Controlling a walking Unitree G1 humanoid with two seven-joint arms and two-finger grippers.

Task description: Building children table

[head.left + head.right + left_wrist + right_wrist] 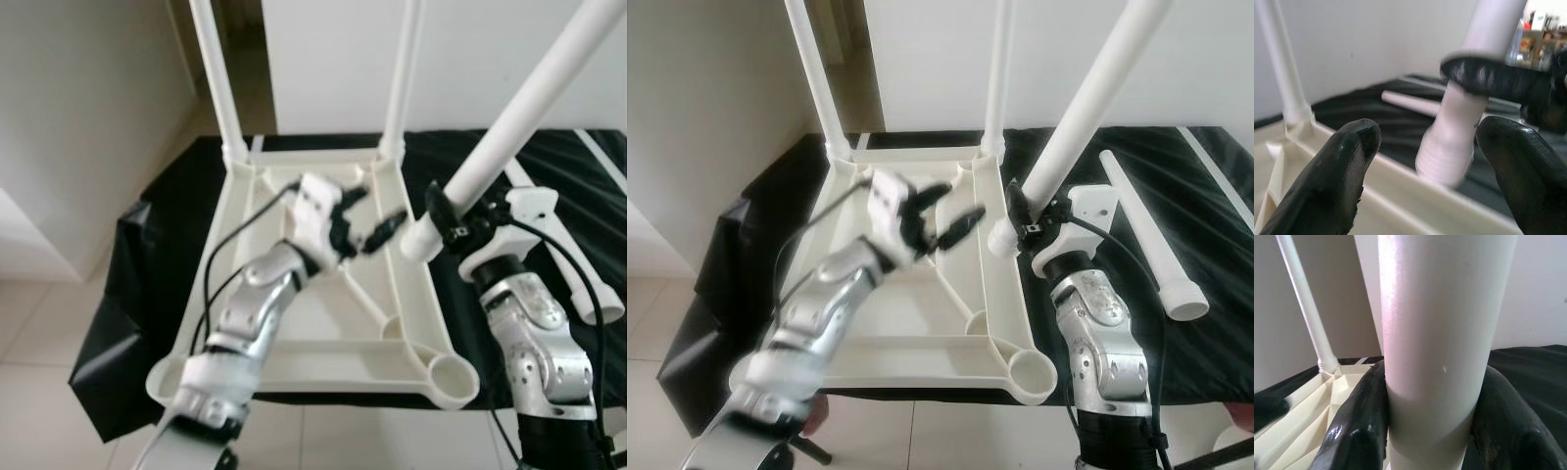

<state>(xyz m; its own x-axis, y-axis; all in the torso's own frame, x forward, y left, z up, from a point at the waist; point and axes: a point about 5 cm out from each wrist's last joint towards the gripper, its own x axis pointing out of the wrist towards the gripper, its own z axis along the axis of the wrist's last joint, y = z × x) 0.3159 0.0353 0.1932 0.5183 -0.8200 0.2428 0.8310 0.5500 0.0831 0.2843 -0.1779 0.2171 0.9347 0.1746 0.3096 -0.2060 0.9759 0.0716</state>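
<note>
The right gripper [1019, 217] is closed around a white table leg [1080, 113], its two black fingers [1359, 423] pressed against either side of the tube just above the threaded lower end. The leg is held tilted, its top leaning up and away to the robot's right, and its threaded end hangs just above the right-hand rail of the upturned table top [294, 323], roughly midway along that rail and not in any socket. The left gripper [364, 217] is spread wide and holds nothing; it hovers over the ribbed underside of the table top, its fingertips [1352, 147] pointing toward the leg's threaded end and standing just beside it without touching. The cream table top lies upside down on a black cloth [745, 255] that covers a low surface. Two legs already stand upright in the far corners, one at the far left [217, 78] and one at the far right [402, 73]. The near right corner socket [452, 377] is an open ring. Another loose leg [1146, 235] lies flat on the cloth to the right of the table top, well apart from both grippers.
</note>
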